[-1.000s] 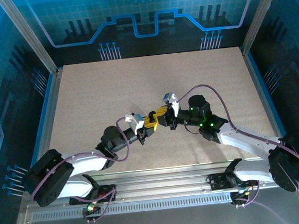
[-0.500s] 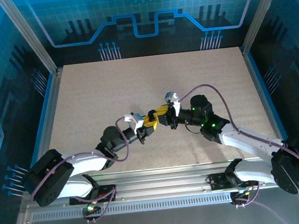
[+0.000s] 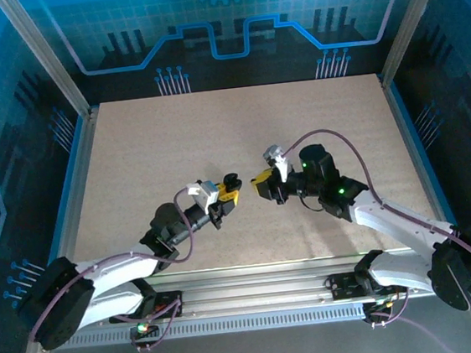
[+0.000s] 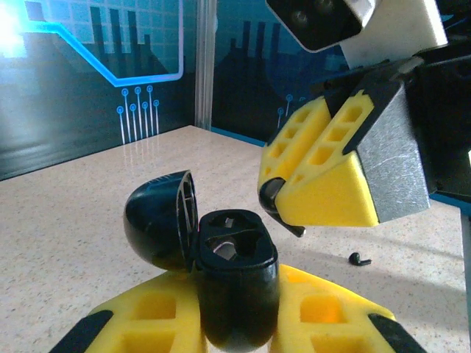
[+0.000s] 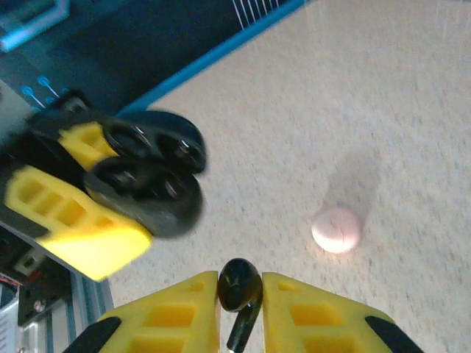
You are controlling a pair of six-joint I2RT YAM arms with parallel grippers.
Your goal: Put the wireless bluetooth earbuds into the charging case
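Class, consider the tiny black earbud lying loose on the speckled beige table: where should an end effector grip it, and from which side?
Probably from straight above, closing across its rounded head: the tiny black earbud lies flat on the speckled beige table, and its stem looks too thin.

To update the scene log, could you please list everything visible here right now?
charging case: one, black, lid open, held above the table
held earbud: one, black, pinched close beside the open case
loose earbud: one, black, lying on the table
round piece: one, whitish, lying on the table; what it is cannot be told
table: one, speckled beige, under everything
left gripper: one, yellow fingers, shut on the charging case
right gripper: one, yellow fingers, shut on the held earbud
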